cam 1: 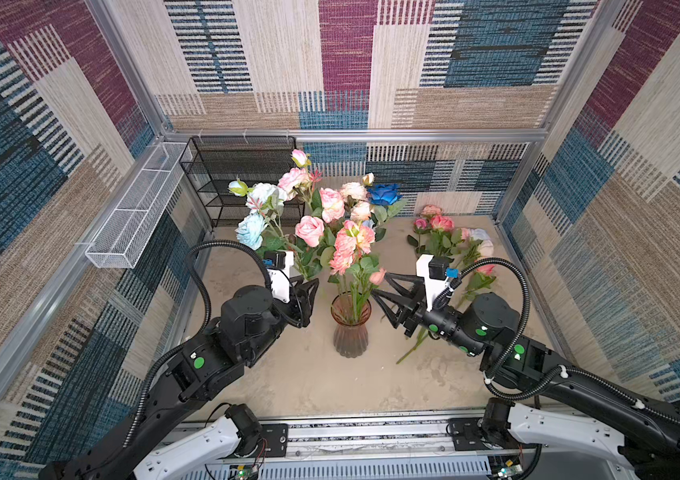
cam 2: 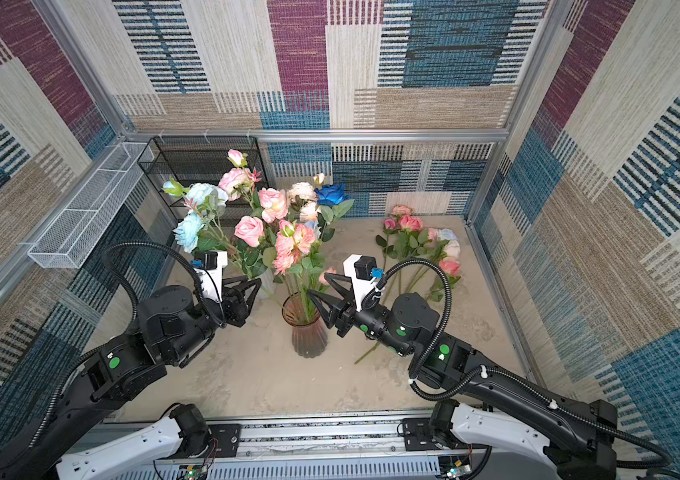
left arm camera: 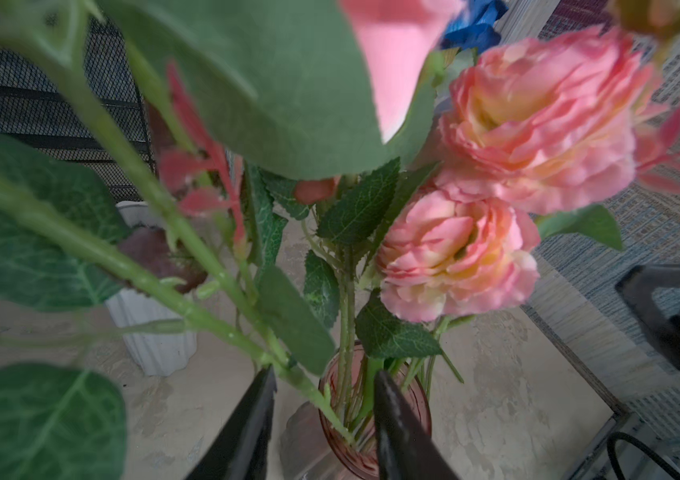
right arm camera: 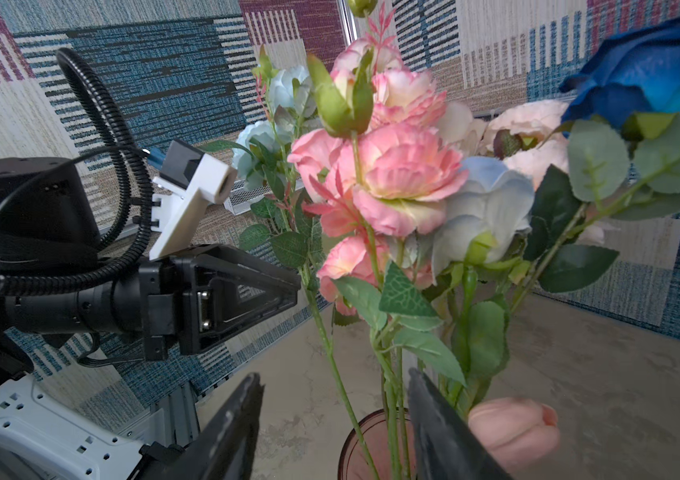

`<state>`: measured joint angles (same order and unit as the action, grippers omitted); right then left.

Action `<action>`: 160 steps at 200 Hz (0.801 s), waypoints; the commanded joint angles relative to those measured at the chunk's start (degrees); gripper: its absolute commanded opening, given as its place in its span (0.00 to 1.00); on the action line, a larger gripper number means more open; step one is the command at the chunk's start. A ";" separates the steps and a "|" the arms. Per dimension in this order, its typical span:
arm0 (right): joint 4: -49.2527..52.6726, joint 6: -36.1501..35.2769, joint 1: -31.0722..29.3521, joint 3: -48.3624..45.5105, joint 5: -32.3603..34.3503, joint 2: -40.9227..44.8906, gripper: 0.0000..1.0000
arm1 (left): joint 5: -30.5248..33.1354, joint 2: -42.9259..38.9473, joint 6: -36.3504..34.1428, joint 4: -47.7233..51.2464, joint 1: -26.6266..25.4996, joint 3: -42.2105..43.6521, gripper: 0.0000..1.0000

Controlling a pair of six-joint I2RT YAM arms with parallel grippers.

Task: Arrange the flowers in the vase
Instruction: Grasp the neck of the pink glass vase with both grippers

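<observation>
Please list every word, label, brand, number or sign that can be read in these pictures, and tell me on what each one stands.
No text can be read in any view.
Round green stickers on the black arms: plain, no writing.
Small circuit boards at the front rail: any marking is too small to read.
Ribbed pink glass vase: no label shows.

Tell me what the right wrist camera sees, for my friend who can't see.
Pink, white and blue flowers fill the view, some stems going into a pink glass vase. The right tool is open around those stems, and the left tool points at them.
</observation>
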<state>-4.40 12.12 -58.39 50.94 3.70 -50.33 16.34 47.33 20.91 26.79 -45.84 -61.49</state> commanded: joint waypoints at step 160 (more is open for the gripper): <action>1.93 0.94 -0.03 -1.04 3.04 3.30 0.59 | -19.67 4.08 3.93 -7.18 7.44 3.05 0.00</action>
<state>-2.20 12.32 -58.39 49.84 6.11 -47.24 -1.89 51.11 23.53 20.80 -38.39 -58.59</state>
